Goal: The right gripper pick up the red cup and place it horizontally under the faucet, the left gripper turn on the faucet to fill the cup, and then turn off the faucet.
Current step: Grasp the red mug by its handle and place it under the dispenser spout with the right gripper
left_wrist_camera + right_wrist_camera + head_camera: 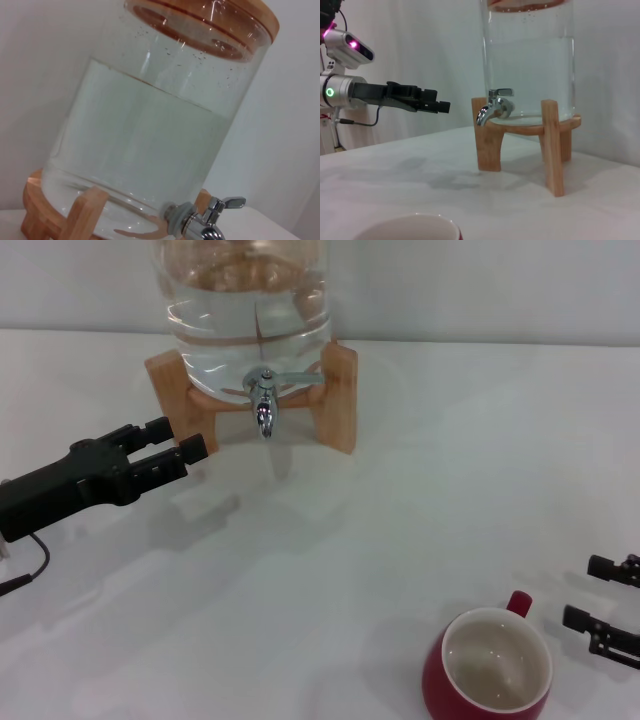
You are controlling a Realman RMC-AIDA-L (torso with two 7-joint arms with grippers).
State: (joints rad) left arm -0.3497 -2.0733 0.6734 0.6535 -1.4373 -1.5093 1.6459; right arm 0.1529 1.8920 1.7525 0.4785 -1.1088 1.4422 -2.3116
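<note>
Your red cup [487, 672] stands upright on the counter [350, 560], well short of the faucet [264, 400]; it looks glazed, rigid, slippery and breakable. The right gripper [600, 595] waits beside its handle, jaws apart and empty, so pinch the rim wall. The left gripper [178, 445] hovers near the faucet, wide open, holding nothing.

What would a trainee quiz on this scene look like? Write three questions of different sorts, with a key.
1. True or false: the red cup already stands under the faucet.
2. Which gripper is nearer the faucet? A) left gripper B) right gripper
3. Fill in: the water jar rests on a ______ stand.

Key:
1. False. The cup sits upright on the table, next to the right gripper's open fingers.
2. A. It hovers beside the stand, fingers open.
3. Wooden.
</note>
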